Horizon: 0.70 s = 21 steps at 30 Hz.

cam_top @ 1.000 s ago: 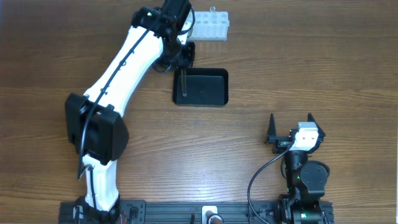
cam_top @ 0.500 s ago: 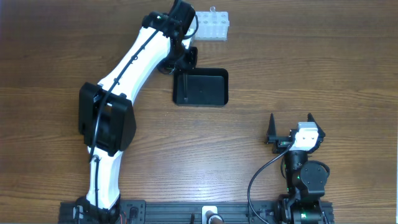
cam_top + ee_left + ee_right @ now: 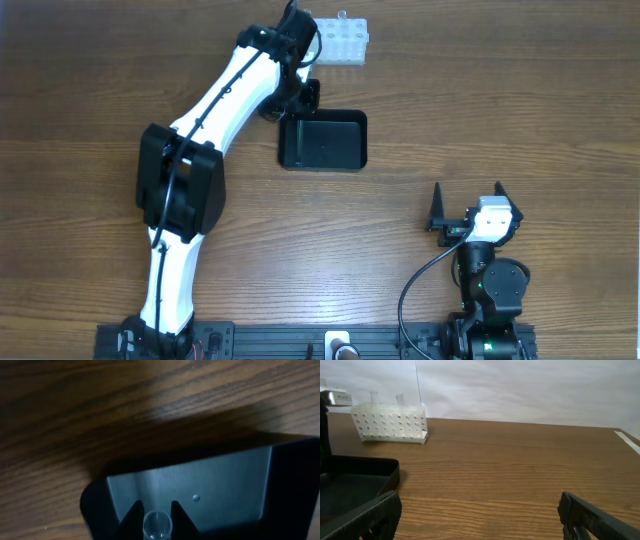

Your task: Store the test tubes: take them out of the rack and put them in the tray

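Left gripper (image 3: 156, 509) clamped on a test tube (image 3: 157, 524) over the tray's (image 3: 220, 485) far-left corner, rack (image 3: 337, 42) just beyond; right gripper (image 3: 468, 203) spread open, near right.

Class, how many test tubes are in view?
3 clear test tubes: two stand in the white rack, one in the left end effector over the black tray. Others may be hidden.

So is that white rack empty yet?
Not empty: two clear test tubes stand upright in the rack, seen from the right wrist view.
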{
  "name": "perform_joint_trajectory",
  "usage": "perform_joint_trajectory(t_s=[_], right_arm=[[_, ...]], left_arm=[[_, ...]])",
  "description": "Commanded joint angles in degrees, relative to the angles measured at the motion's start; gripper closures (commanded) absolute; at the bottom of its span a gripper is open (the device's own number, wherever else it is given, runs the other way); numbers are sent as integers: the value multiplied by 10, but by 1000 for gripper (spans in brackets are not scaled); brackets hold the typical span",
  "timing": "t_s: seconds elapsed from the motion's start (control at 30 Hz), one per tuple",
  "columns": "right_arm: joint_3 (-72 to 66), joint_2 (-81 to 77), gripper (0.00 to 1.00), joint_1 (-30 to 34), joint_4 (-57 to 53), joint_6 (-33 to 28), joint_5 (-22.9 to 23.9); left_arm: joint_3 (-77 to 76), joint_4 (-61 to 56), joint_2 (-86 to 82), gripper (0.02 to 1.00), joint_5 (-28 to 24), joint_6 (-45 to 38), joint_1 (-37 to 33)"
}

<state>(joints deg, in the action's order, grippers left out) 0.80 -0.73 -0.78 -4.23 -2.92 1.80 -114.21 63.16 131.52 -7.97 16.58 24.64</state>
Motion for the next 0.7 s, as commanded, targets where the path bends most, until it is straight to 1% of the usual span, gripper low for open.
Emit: perform_joint_trajectory(t_s=[0.03, 0.47, 0.53, 0.63, 0.7], right_arm=[[-5, 5, 7, 4, 0, 5, -5], [-5, 5, 9, 4, 0, 5, -5], [-5, 5, 7, 4, 0, 5, -5], [-5, 5, 9, 4, 0, 5, -5], [-5, 5, 7, 4, 0, 5, -5]], left_arm=[[-5, -9, 29, 936, 3, 6, 0], [-5, -17, 46, 893, 3, 6, 0], [-5, -19, 47, 853, 3, 6, 0], [-5, -26, 47, 763, 3, 6, 0], [-5, -26, 47, 728, 3, 6, 0]])
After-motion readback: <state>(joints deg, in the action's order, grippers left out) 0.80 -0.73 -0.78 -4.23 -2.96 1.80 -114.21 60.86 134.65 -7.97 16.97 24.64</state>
